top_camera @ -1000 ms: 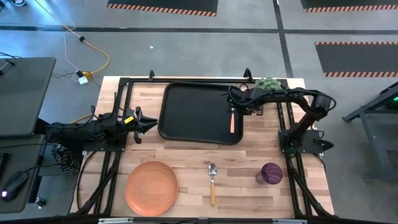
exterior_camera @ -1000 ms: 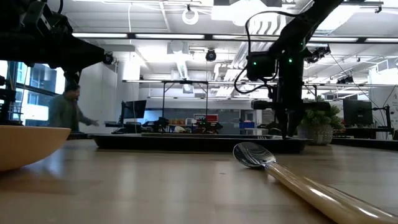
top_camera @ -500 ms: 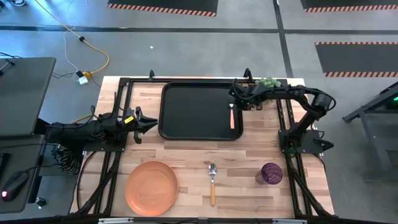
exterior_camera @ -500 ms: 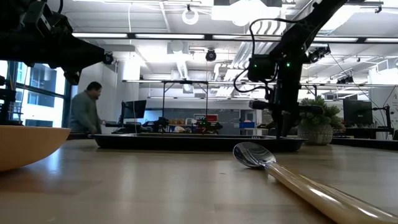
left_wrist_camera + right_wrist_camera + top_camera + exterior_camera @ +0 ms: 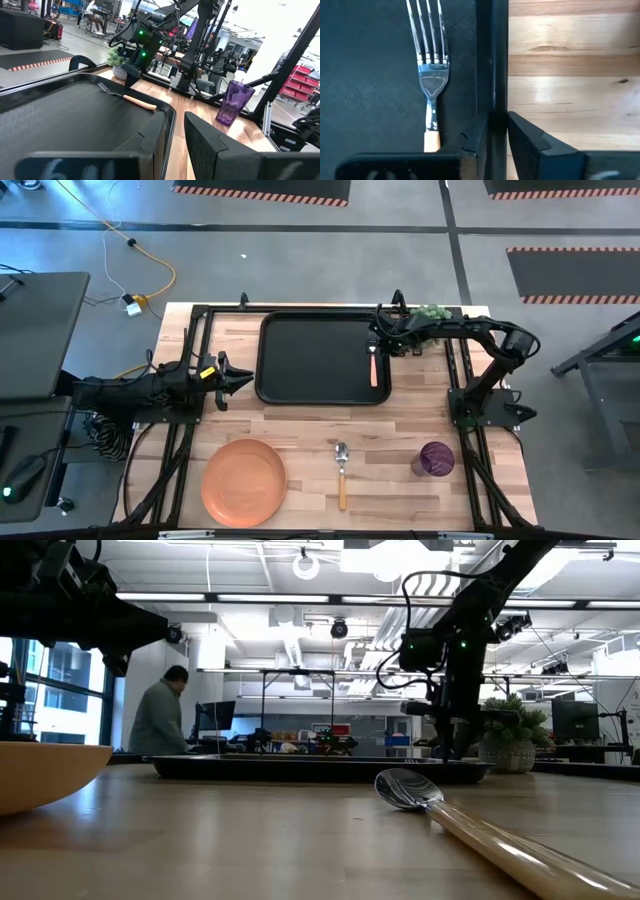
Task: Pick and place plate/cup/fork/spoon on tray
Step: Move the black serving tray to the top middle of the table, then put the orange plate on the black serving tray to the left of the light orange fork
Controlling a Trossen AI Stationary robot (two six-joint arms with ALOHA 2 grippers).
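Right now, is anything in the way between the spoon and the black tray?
No, nothing visible is. The spoon lies on bare wood, and the table between it and the tray is free. The plate and cup sit off to either side.

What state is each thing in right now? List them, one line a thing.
fork: lying flat in the tray, at its right edge, released.
tray: on the table, holding only the fork.
plate: on the table, outside the tray.
spoon: on the table, outside the tray.
cup: upright on the table.
right gripper: over the fork, holding nothing.
left gripper: waiting beside the tray's left edge.
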